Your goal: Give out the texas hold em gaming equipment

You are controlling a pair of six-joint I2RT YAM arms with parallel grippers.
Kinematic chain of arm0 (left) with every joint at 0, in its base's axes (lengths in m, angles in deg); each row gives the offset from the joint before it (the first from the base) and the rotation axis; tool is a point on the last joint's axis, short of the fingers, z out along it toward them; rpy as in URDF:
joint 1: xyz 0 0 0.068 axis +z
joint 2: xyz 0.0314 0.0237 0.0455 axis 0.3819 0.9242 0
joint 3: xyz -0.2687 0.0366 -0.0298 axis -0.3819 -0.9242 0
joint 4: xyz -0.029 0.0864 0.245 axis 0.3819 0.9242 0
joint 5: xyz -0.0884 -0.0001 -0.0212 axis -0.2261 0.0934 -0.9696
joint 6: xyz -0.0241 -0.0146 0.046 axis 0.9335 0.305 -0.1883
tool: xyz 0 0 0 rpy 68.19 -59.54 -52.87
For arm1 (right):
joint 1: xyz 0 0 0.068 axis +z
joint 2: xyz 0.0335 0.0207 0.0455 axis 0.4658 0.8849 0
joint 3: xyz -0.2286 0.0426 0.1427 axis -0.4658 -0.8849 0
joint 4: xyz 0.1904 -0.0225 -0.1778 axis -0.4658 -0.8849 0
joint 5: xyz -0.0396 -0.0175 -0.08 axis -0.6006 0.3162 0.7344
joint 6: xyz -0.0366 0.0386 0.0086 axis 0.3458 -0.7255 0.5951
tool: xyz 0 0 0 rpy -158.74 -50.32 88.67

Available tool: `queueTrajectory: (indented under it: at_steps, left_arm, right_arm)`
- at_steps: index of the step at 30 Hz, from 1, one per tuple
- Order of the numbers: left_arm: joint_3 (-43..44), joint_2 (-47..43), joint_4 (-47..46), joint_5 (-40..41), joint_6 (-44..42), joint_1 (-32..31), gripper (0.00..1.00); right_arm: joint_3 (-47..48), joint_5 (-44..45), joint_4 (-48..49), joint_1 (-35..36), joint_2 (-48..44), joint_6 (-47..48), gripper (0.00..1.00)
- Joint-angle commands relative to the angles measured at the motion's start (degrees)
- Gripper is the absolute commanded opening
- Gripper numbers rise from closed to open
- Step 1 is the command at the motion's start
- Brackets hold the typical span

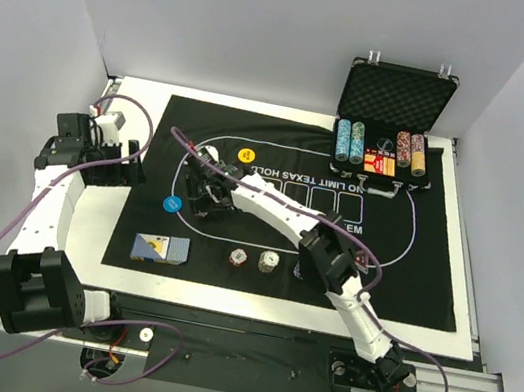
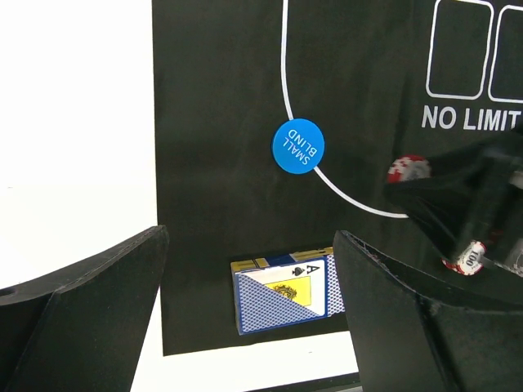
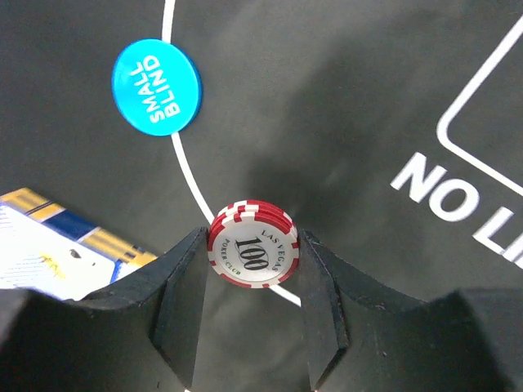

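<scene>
Our right gripper (image 3: 253, 242) pinches a short stack of ridged red-white chips (image 3: 252, 253) over the matte felt mat (image 3: 327, 122). A glossy blue disc (image 3: 155, 86) lies at eleven o'clock. Our left gripper (image 2: 252, 243) gapes wide, empty.

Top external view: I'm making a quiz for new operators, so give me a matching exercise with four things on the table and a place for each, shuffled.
Things:
1. blue SMALL BLIND disc
2. red chip stack
3. card deck
4. black case

Places:
A. standing open at the far right corner of the mat
B. on the white oval line, left side of the mat
C. between the fingers of the right gripper
D. at the mat's near left corner

Pairs: 1-B, 2-C, 3-D, 4-A
</scene>
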Motion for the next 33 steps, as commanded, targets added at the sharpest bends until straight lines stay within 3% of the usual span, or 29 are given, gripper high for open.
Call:
queueTrajectory:
  at_steps: [1, 13, 18, 21, 24, 33]
  left_arm:
    - [3.0, -0.3, -1.2, -1.8, 0.4, 0.5, 0.93]
    - [1.8, -0.4, -1.5, -3.3, 0.7, 0.6, 0.93]
    - [1.2, -0.7, -1.7, -3.0, 0.4, 0.5, 0.93]
    - [1.3, -0.7, -1.7, -3.0, 0.4, 0.6, 0.93]
    - [1.3, -0.9, -1.6, -2.8, 0.3, 0.5, 0.93]
    - [0.4, -1.8, -1.5, -2.5, 0.0, 0.6, 0.93]
  right_arm:
    - [4.5, -2.3, -2.0, -0.2, 4.1, -0.8, 0.23]
    - [6.9, -5.2, 1.6, -0.7, 9.0, -2.1, 0.24]
    - [8.0, -6.5, 1.7, -0.7, 10.2, -2.0, 0.44]
    - [7.1, -6.5, 1.8, -0.8, 9.4, -1.9, 0.49]
    - [5.6, -5.9, 1.8, -1.0, 7.6, -1.3, 0.6]
    - [-5.0, -2.1, 1.1, -2.9, -6.6, 2.7, 0.61]
